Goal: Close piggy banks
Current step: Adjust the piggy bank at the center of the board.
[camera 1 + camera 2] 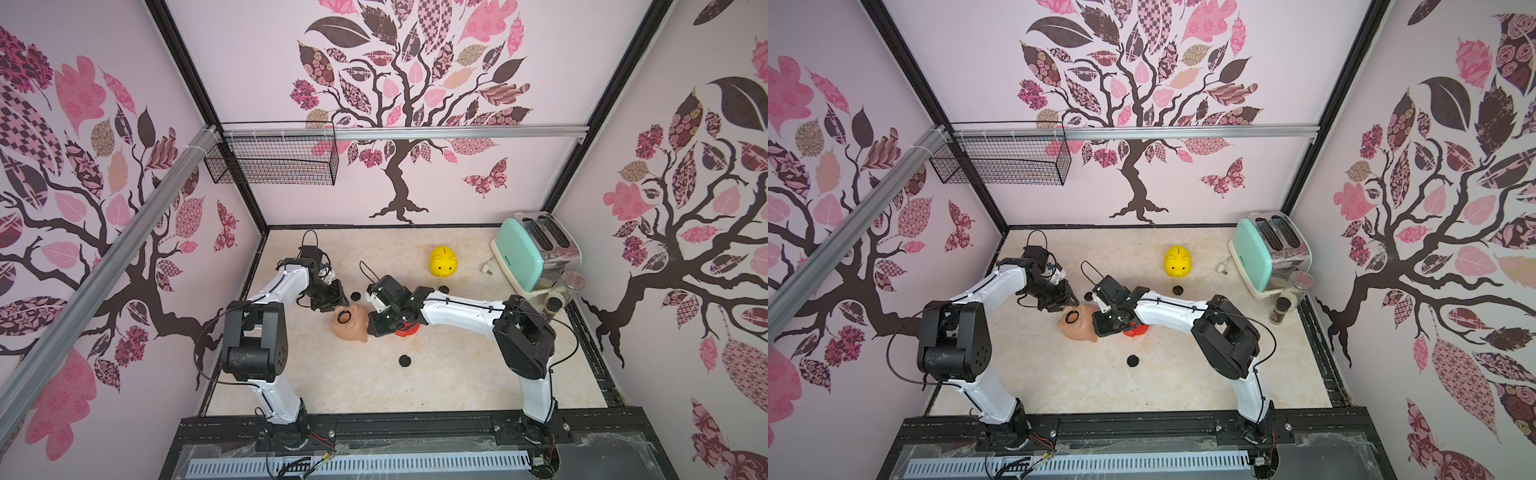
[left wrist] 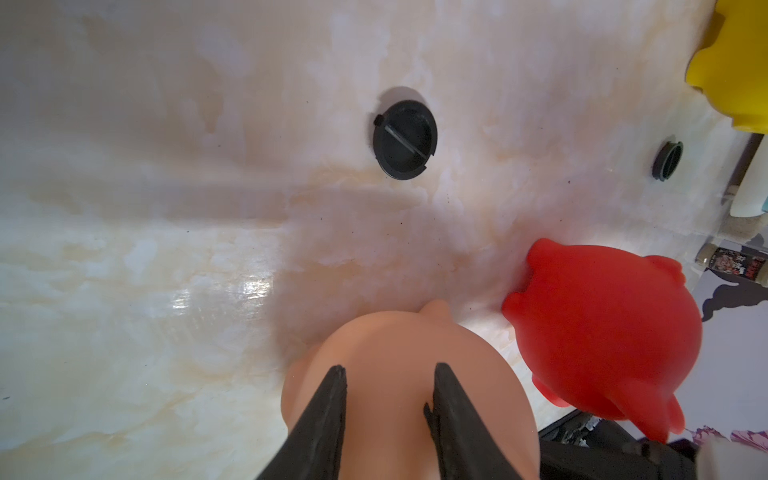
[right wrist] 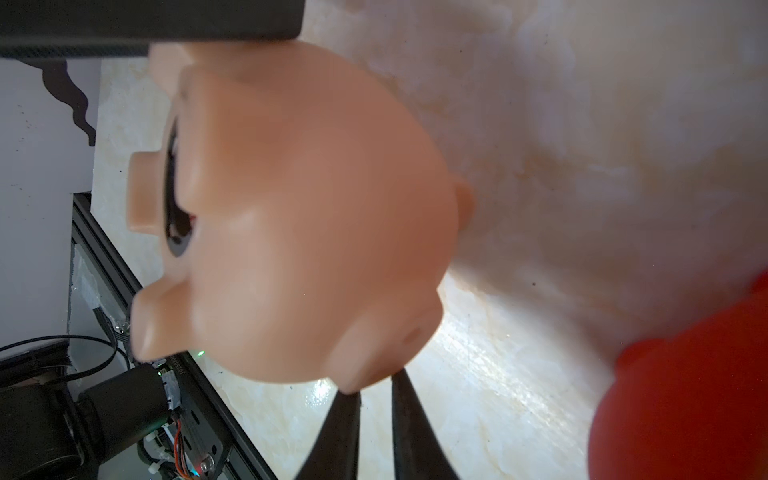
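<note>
One glossy peach pig (image 1: 353,326) is laid belly-hole up, pinched at a nub by the right gripper (image 3: 376,386); the left gripper (image 2: 390,369), narrowly parted, is held close beside it.

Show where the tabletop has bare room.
Bare: front strip between black round plug and black front rail; back, left of yellow plastic pig bank. Crowded: mid-table, left claw, right claw, peach-pink pig bank, red pig bank; mint-green toaster corner.
</note>
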Controlling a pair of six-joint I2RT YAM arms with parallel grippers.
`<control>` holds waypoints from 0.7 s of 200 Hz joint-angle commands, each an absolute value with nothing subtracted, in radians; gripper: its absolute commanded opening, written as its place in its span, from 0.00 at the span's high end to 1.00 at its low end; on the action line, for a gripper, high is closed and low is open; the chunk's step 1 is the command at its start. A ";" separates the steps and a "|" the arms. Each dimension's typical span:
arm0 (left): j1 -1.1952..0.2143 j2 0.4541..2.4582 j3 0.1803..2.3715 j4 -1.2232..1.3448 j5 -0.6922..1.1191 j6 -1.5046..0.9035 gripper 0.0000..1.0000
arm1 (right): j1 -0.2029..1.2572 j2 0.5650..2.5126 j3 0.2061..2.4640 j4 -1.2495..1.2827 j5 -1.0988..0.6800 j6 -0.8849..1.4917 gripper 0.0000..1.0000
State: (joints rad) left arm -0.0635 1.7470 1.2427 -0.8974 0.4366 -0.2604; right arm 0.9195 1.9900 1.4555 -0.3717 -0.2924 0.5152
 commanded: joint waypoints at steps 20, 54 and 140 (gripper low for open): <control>-0.051 1.726 1.221 -0.904 0.408 -0.262 0.62 | 0.904 2.021 1.520 -0.382 -0.300 0.500 0.82; -0.033 1.705 1.196 -0.894 0.405 -0.272 0.62 | 0.900 2.035 1.537 -0.383 -0.303 0.497 0.82; -0.018 1.673 1.160 -0.900 0.368 -0.276 0.61 | 0.894 2.075 1.595 -0.399 -0.310 0.491 0.82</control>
State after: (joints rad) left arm -0.0216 1.6989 1.1740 -0.8917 0.3874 -0.2699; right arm 0.9005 2.0525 1.5501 -0.3855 -0.3046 0.5072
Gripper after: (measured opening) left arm 0.383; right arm 0.181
